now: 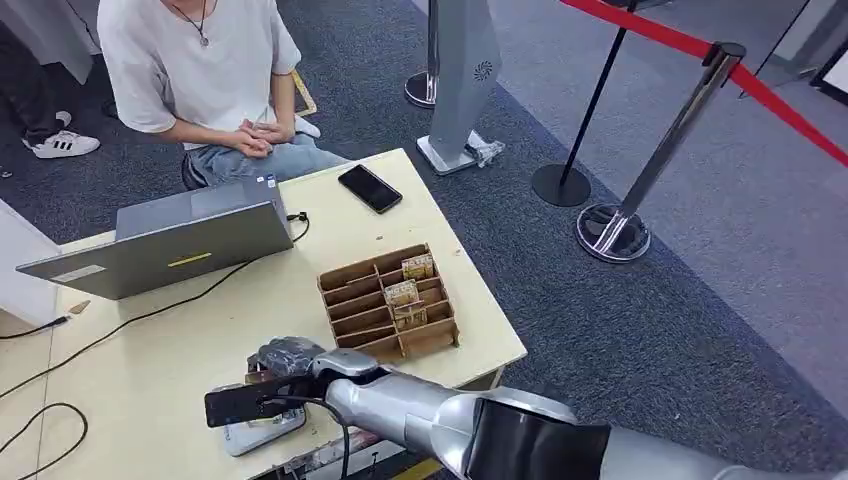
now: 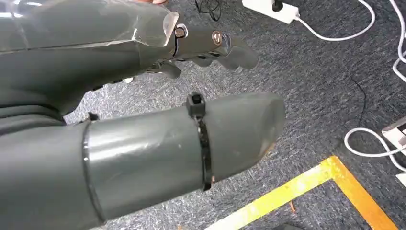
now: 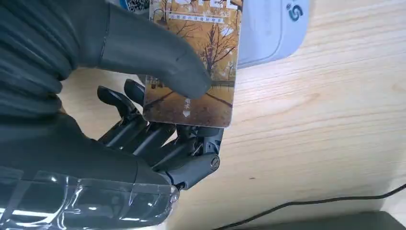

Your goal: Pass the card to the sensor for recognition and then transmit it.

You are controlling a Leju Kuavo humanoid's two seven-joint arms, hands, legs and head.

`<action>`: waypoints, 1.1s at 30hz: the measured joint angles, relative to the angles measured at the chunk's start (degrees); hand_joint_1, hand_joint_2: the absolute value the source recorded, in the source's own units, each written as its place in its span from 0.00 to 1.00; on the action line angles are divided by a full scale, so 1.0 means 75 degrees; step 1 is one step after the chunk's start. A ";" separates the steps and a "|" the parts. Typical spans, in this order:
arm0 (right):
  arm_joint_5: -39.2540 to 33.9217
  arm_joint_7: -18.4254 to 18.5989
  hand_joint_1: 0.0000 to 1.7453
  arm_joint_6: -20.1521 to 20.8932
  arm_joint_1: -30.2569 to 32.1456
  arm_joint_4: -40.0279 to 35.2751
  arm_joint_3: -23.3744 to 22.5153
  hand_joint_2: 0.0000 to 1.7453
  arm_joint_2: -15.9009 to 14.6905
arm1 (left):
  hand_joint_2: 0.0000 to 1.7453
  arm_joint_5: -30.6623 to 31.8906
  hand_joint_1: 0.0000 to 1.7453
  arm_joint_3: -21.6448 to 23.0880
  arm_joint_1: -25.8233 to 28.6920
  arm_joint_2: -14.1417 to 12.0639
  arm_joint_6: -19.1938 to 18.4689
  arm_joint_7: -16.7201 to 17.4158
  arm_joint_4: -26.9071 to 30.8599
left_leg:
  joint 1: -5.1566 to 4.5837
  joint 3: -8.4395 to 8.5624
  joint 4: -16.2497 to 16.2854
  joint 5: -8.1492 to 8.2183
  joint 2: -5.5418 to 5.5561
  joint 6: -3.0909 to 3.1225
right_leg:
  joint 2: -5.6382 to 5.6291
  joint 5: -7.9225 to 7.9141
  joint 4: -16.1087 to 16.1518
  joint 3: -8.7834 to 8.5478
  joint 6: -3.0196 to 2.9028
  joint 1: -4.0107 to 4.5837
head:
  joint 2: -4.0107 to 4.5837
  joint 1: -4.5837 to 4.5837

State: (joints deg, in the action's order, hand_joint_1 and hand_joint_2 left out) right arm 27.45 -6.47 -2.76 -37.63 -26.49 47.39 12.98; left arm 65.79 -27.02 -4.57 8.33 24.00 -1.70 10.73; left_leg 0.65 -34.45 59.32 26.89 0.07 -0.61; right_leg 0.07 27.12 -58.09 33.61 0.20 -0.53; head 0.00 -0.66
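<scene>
With right hand point(image 3: 158, 139) pinching the card point(image 3: 201, 72) thumb-on-face over the sensor point(image 3: 273, 28) at the surface's near edge, left hand point(image 2: 201, 48) hanging empty, it looks thin, stiff, slick: hold by the end.

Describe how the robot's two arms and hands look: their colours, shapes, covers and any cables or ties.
The right arm is a smooth silver tube with a black cable along it and a dark section nearer the body. The right hand has a grey ribbed cover, a thick grey thumb, darker jointed fingers and clear film over its back. The left hand is dark grey with film and copper-coloured screws; a black cable tie rings its thumb.
</scene>
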 joint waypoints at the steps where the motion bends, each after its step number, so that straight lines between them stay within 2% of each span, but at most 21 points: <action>1: 0.0087 0.0053 1.00 -0.0073 -0.0003 0.0020 0.0032 1.00 0.0012 | 0.00 -0.0006 0.00 0.0000 -0.0001 0.0000 0.0000 0.0000 0.0000 | 0.0000 0.0000 0.0000 0.0000 0.0000 0.0000 | -0.0001 0.0000 0.0000 0.0000 0.0000 0.0000 | 0.0000 0.0000; 9: 0.0524 0.0390 1.00 -0.0457 -0.0037 0.0163 0.0280 1.00 0.0096 | 0.00 -0.0009 0.00 0.0000 -0.0044 0.0003 -0.0041 0.0000 0.0000 | 0.0000 0.0002 0.0000 0.0000 -0.0001 0.0000 | -0.0001 0.0000 0.0000 -0.0001 0.0000 0.0000 | 0.0000 0.0000; 15: 0.0743 0.0522 1.00 -0.0507 -0.0038 0.0207 0.0364 1.00 0.0134 | 0.00 -0.0009 0.00 0.0000 -0.0067 0.0003 -0.0047 -0.0017 0.0000 | 0.0000 0.0002 0.0000 0.0000 0.0000 0.0000 | -0.0001 0.0000 0.0000 -0.0002 0.0000 0.0000 | 0.0000 0.0000; 25: 0.0865 0.0513 1.00 -0.0504 -0.0038 0.0207 0.0373 1.00 0.0143 | 0.00 -0.0032 0.00 0.0000 -0.0070 0.0070 0.0102 -0.0090 0.0000 | 0.0000 0.0002 0.0000 0.0000 0.0000 0.0000 | 0.0000 0.0000 0.0000 -0.0002 0.0000 0.0000 | 0.0000 0.0000; 33: 0.0859 0.0274 1.00 -0.0454 -0.0034 0.0046 0.0373 1.00 0.0143 | 0.00 -0.0044 0.00 0.0000 -0.0070 0.0087 0.0119 -0.0131 0.0000 | 0.0000 0.0004 0.0000 0.0000 -0.0001 0.0000 | -0.0001 0.0000 0.0000 -0.0002 0.0000 0.0000 | 0.0000 0.0000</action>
State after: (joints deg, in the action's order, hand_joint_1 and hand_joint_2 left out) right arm 33.90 -4.42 -6.16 -37.88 -26.14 50.18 14.05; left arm 65.46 -27.02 -5.09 8.98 24.89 -2.69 10.73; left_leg 0.65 -34.42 59.32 26.89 0.07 -0.61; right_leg 0.06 27.12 -58.09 33.59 0.20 -0.53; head 0.00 -0.66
